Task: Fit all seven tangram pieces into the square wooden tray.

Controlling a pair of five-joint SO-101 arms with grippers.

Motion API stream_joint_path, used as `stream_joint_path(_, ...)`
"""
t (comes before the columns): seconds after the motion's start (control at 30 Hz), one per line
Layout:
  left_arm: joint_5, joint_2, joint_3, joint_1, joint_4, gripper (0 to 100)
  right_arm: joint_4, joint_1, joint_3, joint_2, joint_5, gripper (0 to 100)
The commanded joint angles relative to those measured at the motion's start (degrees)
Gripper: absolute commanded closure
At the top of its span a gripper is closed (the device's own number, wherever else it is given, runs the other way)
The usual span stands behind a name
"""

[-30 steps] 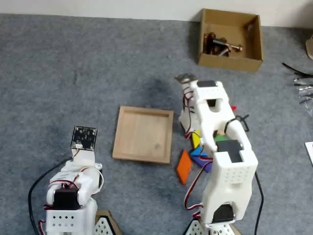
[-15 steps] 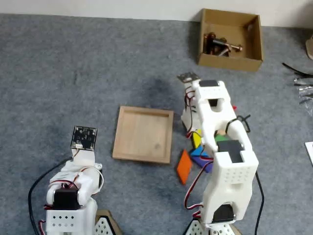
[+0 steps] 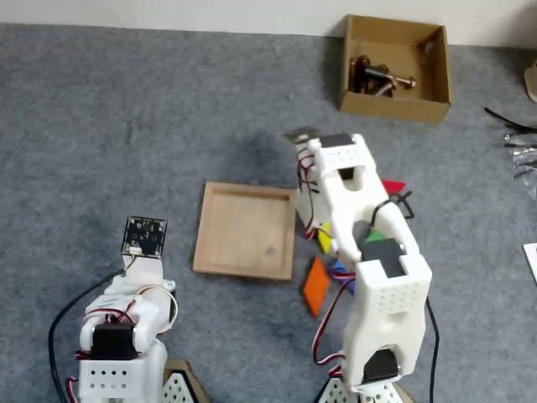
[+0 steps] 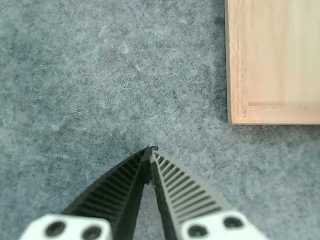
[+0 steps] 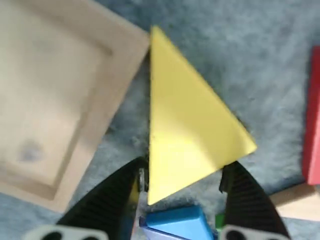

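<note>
Yellow triangle tight in the right gripper, arm outstretched beside the wooden tray; left gripper closed, empty.

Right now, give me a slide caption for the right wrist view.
Right claw holding a yellow triangle beside a corner of the wooden tray, over a blue piece, red piece nearby.
</note>
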Motion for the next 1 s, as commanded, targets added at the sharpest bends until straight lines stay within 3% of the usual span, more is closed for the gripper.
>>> stream_joint_path(0.0,0.09,-0.57,1.01,0.66,0.18,99,1.01,-1.80,-3.12,-1.63,-0.44,79.3)
stream_joint_path(0.43,0.09,-0.57,1.01,0.66,0.18,99,8.57,-1.71,-11.03,-1.63,3.69,78.6)
stream_joint_path(0.63,0.09,-0.57,1.01,0.66,0.18,99,8.13,-1.71,-13.23,-1.45,3.87,65.2)
stream_joint_path(0.97,0.09,-0.57,1.01,0.66,0.18,99,2.07,-1.98,-11.12,-1.36,6.15,64.2)
